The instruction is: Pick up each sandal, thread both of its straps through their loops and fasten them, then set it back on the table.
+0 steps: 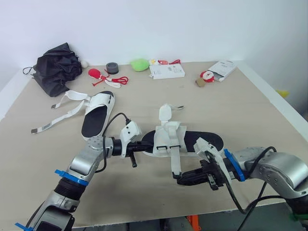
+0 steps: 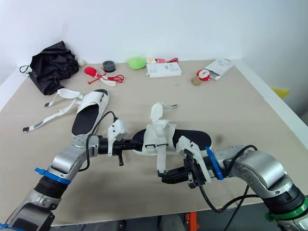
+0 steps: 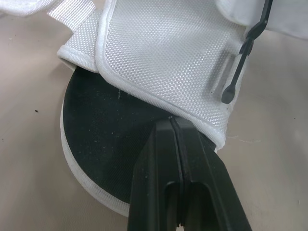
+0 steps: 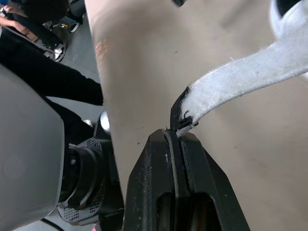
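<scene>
Two sandals on beige worktop (image 1: 240, 110), each white woven fabric over black oval insole. Near sandal (image 1: 185, 142) lies centre; far sandal (image 1: 96, 115) lies left, long straps sprawled loose on worktop. Left fingers (image 3: 159, 159) pressed together, empty, beside piped hem of near sandal's coarse-weave upper. Right fingers (image 4: 154, 168) pressed together on black-tipped end of fuzzy white strap (image 4: 250, 72), which runs from near sandal toward near edge.

Wide beige table (image 1: 260, 110) with white edging, against a plain white wall (image 1: 192, 24).
</scene>
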### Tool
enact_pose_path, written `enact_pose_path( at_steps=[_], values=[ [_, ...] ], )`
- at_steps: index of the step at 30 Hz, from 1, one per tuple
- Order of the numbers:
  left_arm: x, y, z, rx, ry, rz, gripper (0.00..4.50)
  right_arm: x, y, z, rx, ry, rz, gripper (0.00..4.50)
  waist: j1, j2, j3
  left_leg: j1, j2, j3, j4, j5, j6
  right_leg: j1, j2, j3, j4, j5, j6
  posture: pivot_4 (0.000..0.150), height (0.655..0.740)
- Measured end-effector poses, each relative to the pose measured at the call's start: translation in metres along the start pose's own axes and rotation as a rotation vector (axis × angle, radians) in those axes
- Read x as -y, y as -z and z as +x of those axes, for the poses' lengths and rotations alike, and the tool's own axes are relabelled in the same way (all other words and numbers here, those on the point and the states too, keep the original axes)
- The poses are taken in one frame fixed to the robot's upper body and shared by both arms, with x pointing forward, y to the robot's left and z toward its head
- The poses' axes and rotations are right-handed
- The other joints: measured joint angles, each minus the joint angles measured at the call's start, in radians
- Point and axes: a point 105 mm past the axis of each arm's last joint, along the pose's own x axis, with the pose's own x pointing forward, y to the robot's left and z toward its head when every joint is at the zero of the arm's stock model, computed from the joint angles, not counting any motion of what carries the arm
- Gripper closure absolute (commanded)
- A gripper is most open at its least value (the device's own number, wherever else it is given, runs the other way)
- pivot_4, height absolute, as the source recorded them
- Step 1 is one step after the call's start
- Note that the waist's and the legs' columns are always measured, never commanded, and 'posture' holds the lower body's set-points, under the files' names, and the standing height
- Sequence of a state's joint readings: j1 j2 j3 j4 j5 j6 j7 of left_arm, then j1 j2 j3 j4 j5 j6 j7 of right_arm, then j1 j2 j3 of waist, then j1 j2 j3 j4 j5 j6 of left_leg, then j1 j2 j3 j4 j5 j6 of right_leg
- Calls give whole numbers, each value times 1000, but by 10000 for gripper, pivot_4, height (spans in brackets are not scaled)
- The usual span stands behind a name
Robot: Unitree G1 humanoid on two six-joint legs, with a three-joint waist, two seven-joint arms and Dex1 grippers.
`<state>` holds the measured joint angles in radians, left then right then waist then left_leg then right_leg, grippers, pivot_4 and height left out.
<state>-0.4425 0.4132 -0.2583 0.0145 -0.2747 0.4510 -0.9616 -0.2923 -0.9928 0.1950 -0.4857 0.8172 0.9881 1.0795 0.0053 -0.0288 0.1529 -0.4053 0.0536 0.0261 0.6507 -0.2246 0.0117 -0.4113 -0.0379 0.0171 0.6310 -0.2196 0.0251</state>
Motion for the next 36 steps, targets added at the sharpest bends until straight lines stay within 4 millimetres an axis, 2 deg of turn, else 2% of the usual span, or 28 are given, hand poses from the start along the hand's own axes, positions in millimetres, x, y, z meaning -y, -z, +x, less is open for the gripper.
enact_pose_path(
  at_steps=[4, 6, 8, 9, 11, 13, 15, 21, 22, 27, 29, 30, 32, 33, 36],
  values=[
    [0, 0, 0, -1, 0, -2, 45000, -13, 4, 1, -3, -60, -30, 44561, 0, 0, 0, 0, 0, 0, 0, 0, 0, 0, 0, 0, 0, 0, 0, 1500, 7400],
    [0, 0, 0, -1, -2, -3, 45000, -19, -7, -5, 60, -87, -47, 44561, 0, 0, 0, 0, 0, 0, 0, 0, 0, 0, 0, 0, 0, 0, 0, 1500, 7400],
    [0, 0, 0, -1, -4, -4, 45000, -23, -26, -14, 142, -95, -92, 44561, 0, 0, 1, 0, 0, 0, 0, 0, 0, 0, 0, 0, 0, 0, 0, 1500, 7400],
    [-1, 0, -1, -2, -7, -5, 45000, -22, -43, -20, 232, -98, -103, 44561, -1, -1, 1, 1, 0, 0, 0, 0, 0, 1, 1, 0, 0, 0, 0, 1500, 7400],
    [-1, 0, -1, -2, -7, -4, 45000, -18, -66, -30, 339, -85, -118, 44561, -2, -1, 2, 1, 0, 0, 0, 0, 0, 1, 1, 0, 0, 1, 0, 1500, 7400],
    [-1, 0, -1, -3, -3, -4, 45000, -9, -89, -42, 438, -45, -112, 44561, -1, -1, 2, 1, 1, 0, 0, 0, 0, 1, 1, 0, 0, 1, 0, 1500, 7400],
    [0, -1, 1, -2, 7, -2, 45000, 4, -102, -47, 484, 9, -90, 44561, 0, 0, 2, 0, 0, 0, 0, 0, 0, 0, 1, 0, 0, 1, -1, 1500, 7400],
    [1, -2, 3, 0, 16, -2, 45000, 23, -100, -34, 423, 63, -75, 44561, 1, 1, 1, -1, 0, 0, 0, -1, 0, 0, 1, 1, 0, 0, -1, 1500, 7400],
    [0, -2, 3, 0, 16, -2, 45000, 30, -106, -33, 418, 79, -88, 44561, 1, 2, 2, -1, -1, 0, 0, 0, 0, 0, 0, 2, 0, 1, 0, 1500, 7400],
    [0, -2, 3, 0, 16, -2, 45000, 28, -111, -38, 412, 72, -144, 44561, 2, 2, 2, -1, -1, 0, 0, 0, 0, 0, 0, 1, 0, 1, 0, 1500, 7400],
    [0, -1, 3, 0, 14, -3, 45000, 27, -104, -40, 370, 113, -193, 38515, 2, 2, 2, -1, -1, 0, 0, 0, 0, 0, 0, 1, 0, 0, 0, 1500, 7400],
    [0, -1, 2, 1, 12, -3, 45000, 29, -103, -39, 353, 142, -209, 37456, 2, 2, 2, -1, -1, 0, 0, 0, 0, 0, 0, 1, 0, 0, 0, 1500, 7400],
    [-1, -1, 2, 3, 8, -2, 45000, 34, -100, -36, 326, 177, -219, 28377, 1, 2, 2, -1, 0, 0, 0, 0, 0, 0, 0, 1, 0, 1, 0, 1500, 7400],
    [-1, -1, 2, 3, 7, -1, 45000, 35, -99, -34, 313, 185, -219, 26144, 1, 2, 2, 0, 0, 0, 0, 0, 0, 0, 0, 1, 0, 1, 0, 1500, 7400],
    [-2, 0, 2, 4, 6, -4, 45000, 37, -91, -19, 213, 181, -210, 14520, 1, 2, 2, 0, 0, 0, 0, 0, 0, 0, 0, 1, 0, 1, 0, 1500, 7400]
  ],
)
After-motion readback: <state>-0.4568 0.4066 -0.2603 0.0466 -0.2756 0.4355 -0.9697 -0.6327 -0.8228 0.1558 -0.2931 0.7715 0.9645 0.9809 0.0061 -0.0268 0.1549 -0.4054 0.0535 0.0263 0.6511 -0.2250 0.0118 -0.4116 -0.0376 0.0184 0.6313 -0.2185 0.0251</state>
